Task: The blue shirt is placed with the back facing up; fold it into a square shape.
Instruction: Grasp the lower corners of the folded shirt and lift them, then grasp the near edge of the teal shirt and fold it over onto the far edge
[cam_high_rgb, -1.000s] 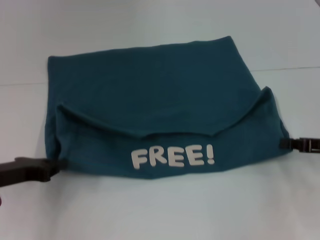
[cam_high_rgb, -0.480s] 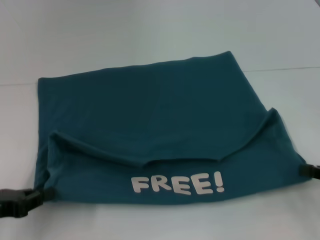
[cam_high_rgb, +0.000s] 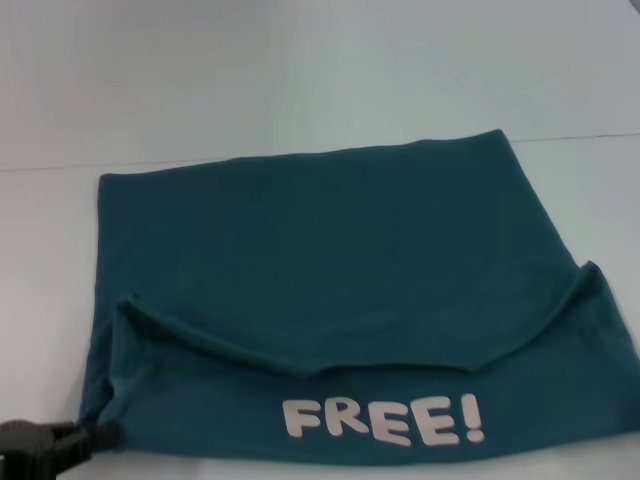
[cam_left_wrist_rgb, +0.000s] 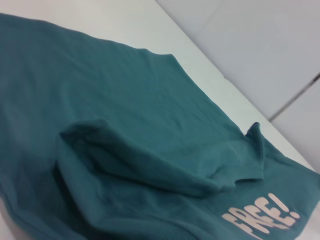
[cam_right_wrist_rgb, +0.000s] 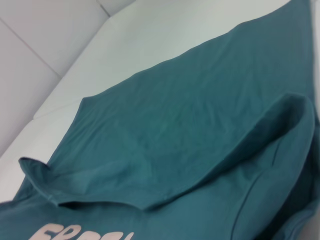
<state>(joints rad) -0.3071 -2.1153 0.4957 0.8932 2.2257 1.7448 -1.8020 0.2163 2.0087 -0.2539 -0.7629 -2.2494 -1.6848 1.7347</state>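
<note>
Blue shirt (cam_high_rgb: 330, 270) lies spread on the pale tabletop (cam_high_rgb: 300, 70), filling most of the middle and near part of the head view. Far part lies flat, plain teal fabric, far edge roughly straight, running from far left to far right. Near edge is turned up and over into a band, its upper rim sagging in a shallow curve toward the middle and higher at both side corners. White "FREE!" lettering (cam_high_rgb: 385, 420) shows on that turned band, right of centre, close to the near edge. Left gripper (cam_high_rgb: 60, 445) sits at the shirt's near left corner, low on the robot's left, dark fingers pinched together on the fabric of that corner. Right gripper is outside the head view; the shirt's right near corner runs to the picture edge, so its state is not visible. Left wrist view looks across the shirt (cam_left_wrist_rgb: 125, 125), showing the raised fold as a soft pocket and part of the lettering (cam_left_wrist_rgb: 262, 220). Right wrist view shows the same shirt (cam_right_wrist_rgb: 170, 125) from the other side, turned edge standing up close by, tabletop beyond it.
</note>
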